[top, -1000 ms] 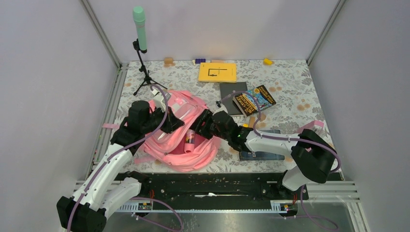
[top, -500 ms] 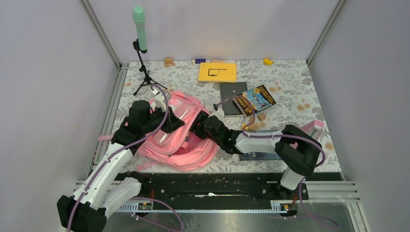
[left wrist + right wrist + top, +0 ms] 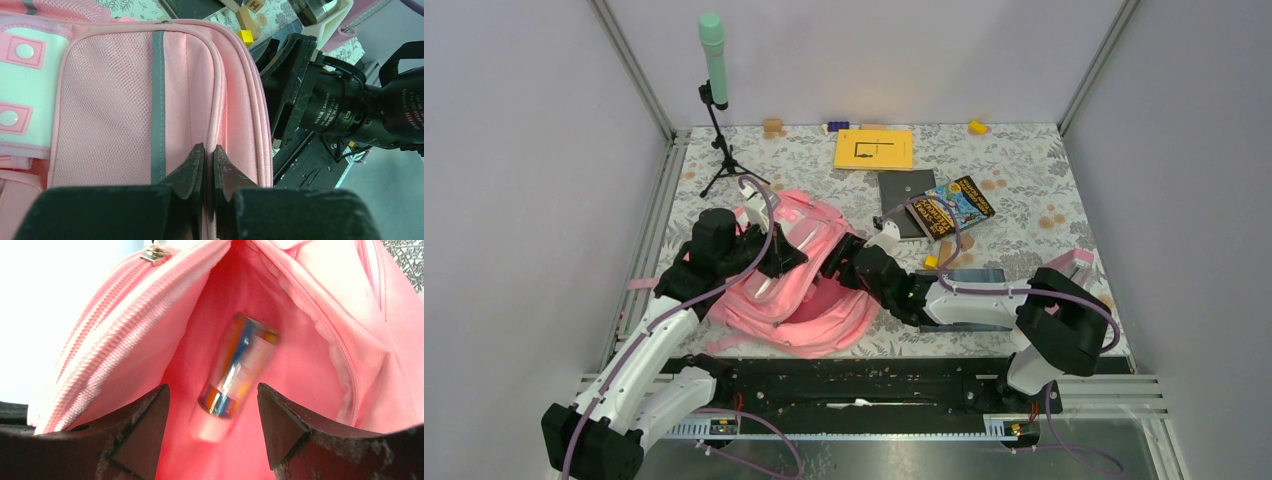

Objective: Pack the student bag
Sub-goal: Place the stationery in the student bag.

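Note:
The student bag (image 3: 799, 300), big, soft and pink, lies at the table's left centre with its mouth facing right. My left gripper (image 3: 209, 150) is shut on a piped seam of the bag (image 3: 110, 100) and holds that edge up. At the bag's mouth my right gripper (image 3: 213, 395) stands open, touching nothing. Between and beyond its fingers a colourful tube with a pink cap (image 3: 237, 370) lies loose and blurred on the bag's pink lining (image 3: 300, 365). From above, the left gripper (image 3: 786, 262) and right gripper (image 3: 834, 268) meet at the opening, and the tube is hidden.
A yellow book (image 3: 873, 149), a dark notebook (image 3: 905, 190) and a colourful book (image 3: 952, 206) lie behind the bag. A dark book (image 3: 969, 300) sits under the right arm, a pink case (image 3: 1069, 262) beside it. A green microphone on a stand (image 3: 714, 60) rises at the back left.
My right gripper carried the tube into the bag's mouth, then opened wider and let it go; the tube now lies free inside. The left gripper kept its hold.

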`<action>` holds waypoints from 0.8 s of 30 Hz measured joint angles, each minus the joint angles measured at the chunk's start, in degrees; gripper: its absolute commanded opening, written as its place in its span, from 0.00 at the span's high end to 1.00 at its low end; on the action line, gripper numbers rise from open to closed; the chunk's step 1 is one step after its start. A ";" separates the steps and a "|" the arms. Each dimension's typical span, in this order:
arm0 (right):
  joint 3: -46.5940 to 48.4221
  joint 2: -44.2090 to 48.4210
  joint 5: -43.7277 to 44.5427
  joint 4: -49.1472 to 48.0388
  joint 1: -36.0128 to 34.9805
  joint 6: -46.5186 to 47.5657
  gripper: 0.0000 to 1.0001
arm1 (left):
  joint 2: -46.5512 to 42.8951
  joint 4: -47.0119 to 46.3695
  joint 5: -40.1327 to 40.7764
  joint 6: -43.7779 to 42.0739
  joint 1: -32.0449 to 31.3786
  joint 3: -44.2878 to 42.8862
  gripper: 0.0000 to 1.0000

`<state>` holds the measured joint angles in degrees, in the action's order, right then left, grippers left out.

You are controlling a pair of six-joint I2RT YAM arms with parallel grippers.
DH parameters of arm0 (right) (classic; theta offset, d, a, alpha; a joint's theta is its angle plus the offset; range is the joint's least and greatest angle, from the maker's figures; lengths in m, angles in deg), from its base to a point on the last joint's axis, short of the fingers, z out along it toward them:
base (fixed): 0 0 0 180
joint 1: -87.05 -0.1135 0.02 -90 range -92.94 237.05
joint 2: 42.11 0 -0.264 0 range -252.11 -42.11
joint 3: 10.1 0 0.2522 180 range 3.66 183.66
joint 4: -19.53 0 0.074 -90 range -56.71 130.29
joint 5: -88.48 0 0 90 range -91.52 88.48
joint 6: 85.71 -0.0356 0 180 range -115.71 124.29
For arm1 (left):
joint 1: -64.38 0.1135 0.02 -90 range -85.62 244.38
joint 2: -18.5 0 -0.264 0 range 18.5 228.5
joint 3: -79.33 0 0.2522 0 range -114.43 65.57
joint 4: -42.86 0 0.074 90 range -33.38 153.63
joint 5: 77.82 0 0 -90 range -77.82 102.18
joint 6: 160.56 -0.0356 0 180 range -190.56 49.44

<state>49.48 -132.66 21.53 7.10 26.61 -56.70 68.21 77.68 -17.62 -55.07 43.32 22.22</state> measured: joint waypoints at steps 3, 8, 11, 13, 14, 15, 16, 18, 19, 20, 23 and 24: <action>-0.28 0.50 0.00 -0.28 0.00 3.10 0.28 | 0.02 0.33 0.00 0.00 -0.02 0.00 1.00; -1.62 2.12 -0.02 -0.52 0.00 6.69 0.30 | 0.04 0.35 0.00 0.00 -0.07 0.00 1.00; -3.76 4.44 0.07 -1.09 -0.04 8.46 0.31 | 0.04 0.46 0.02 -0.02 -0.11 0.00 1.00; -5.44 6.58 0.20 -1.27 -0.11 9.94 0.31 | 0.04 0.59 0.02 0.00 -0.11 0.00 1.00; -6.32 7.76 0.26 -1.44 -0.15 10.88 0.31 | 0.07 0.66 0.02 0.00 -0.11 0.00 1.00; -7.19 9.09 0.28 -1.51 -0.20 11.98 0.31 | 0.15 0.72 0.04 0.00 -0.11 0.00 1.00; -7.69 10.03 0.26 -1.53 -0.22 12.83 0.31 | 0.24 0.74 0.04 0.00 -0.13 0.00 1.00; -8.85 12.39 0.26 -1.53 -0.31 15.13 0.32 | 0.55 0.98 0.11 0.00 -0.24 0.00 1.00; -9.42 13.73 0.26 -1.51 -0.35 16.48 0.32 | 0.66 1.07 0.20 -0.02 -0.26 0.00 1.00; -9.75 14.67 0.31 -1.42 -0.50 17.38 0.32 | 0.90 1.25 0.52 -0.02 -0.33 0.00 1.00; -10.21 17.99 0.74 0.57 -1.49 20.59 0.32 | 2.34 2.01 1.53 -0.02 -0.63 0.00 1.00; -10.25 18.99 1.05 1.25 -1.97 21.49 0.32 | 2.89 2.21 1.77 -0.02 -0.68 0.00 1.00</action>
<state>39.23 -113.66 22.58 8.35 24.64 -35.22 71.10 79.89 -15.85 -55.09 42.64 22.22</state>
